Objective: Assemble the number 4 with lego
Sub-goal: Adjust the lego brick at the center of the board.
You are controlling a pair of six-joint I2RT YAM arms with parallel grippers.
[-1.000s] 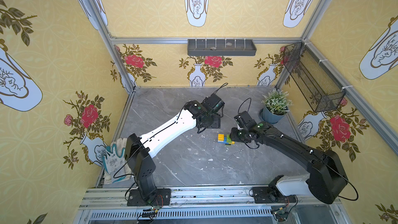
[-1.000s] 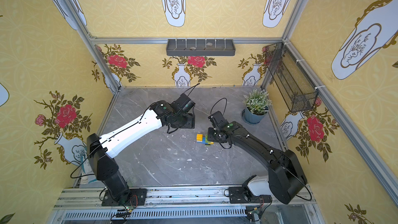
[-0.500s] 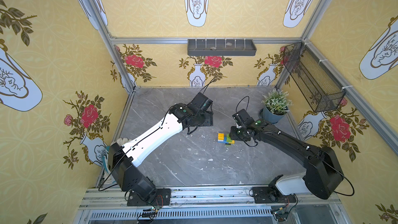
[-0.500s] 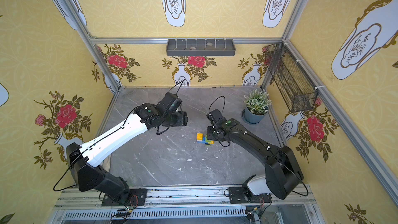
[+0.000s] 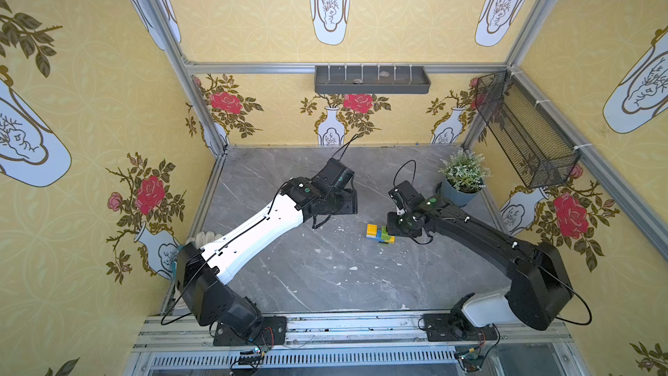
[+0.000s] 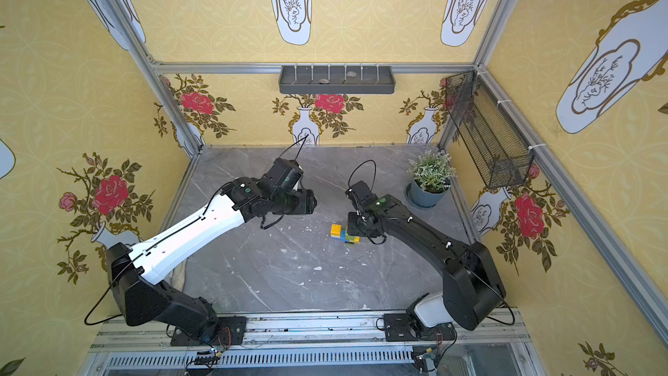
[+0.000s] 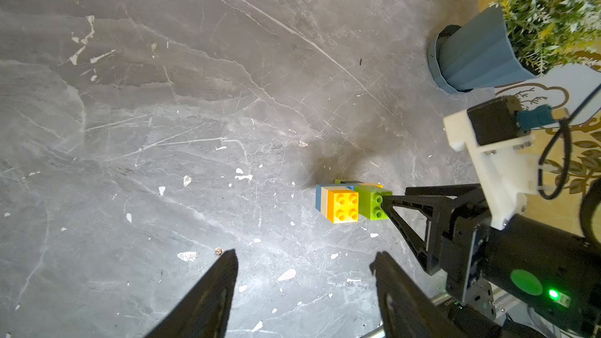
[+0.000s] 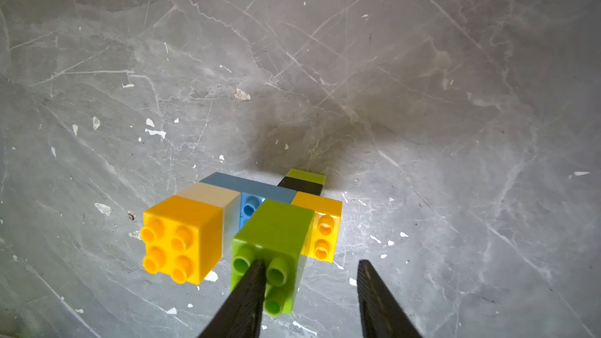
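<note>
the number 4 (image 5: pixel 379 235) lies on the grey marble table (image 5: pixel 307 276), a little right of centre and about midway between near and far. it is a small joined cluster of yellow, green, blue and white bricks.

the right gripper (image 5: pixel 391 228) sits tight against the cluster's right side. in the right wrist view its jaws stand narrowly apart, with part of a lime green brick and bare table between them and nothing clamped. one finger (image 8: pixel 247 294) lies across the studded face of that lime green brick (image 8: pixel 273 232). the other is clear of the bricks, just beside a yellow brick (image 8: pixel 322 225). whether that first finger presses on the studs or only hangs over them i cannot tell. the second yellow brick (image 8: pixel 182 238), the white brick (image 8: pixel 211 196) and the blue brick (image 8: pixel 250 186) are on the side of the cluster away from this claw.

the left gripper (image 7: pixel 305 252) is held above the table, left of the cluster and somewhat farther back, well apart from it. its jaws are wide and hold nothing.
</note>
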